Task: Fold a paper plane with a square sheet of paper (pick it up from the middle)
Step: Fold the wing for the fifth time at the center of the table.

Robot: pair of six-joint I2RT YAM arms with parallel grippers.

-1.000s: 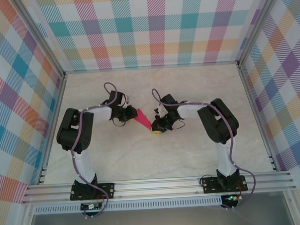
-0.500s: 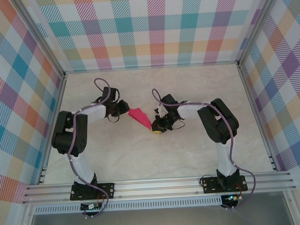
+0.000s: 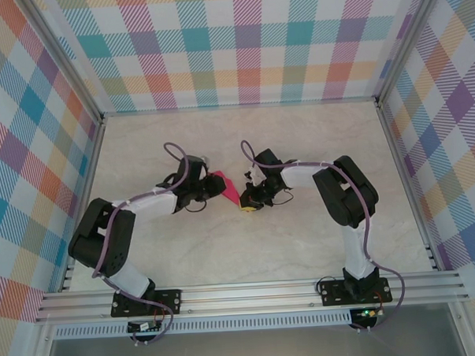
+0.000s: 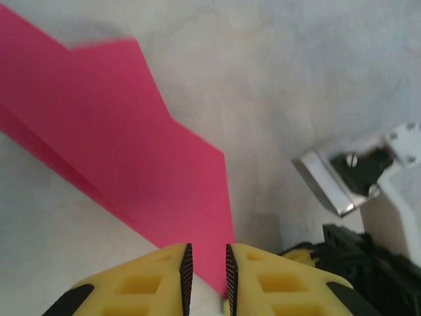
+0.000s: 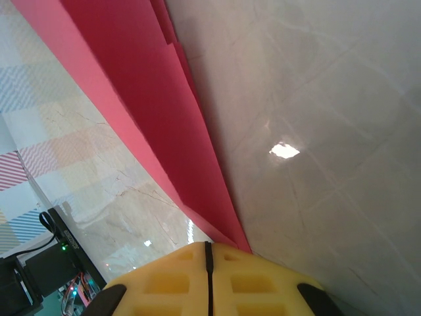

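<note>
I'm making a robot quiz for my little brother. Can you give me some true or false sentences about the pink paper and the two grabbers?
1. The paper is pink-red. True.
2. The paper is a flat, unfolded square. False: it is folded into a narrow, layered, pointed shape.
3. The right gripper is wide open. False: it is shut on the paper.
4. The left gripper is raised above the paper. True.
5. The walls are plain white. False: they are checked in many colours.
</note>
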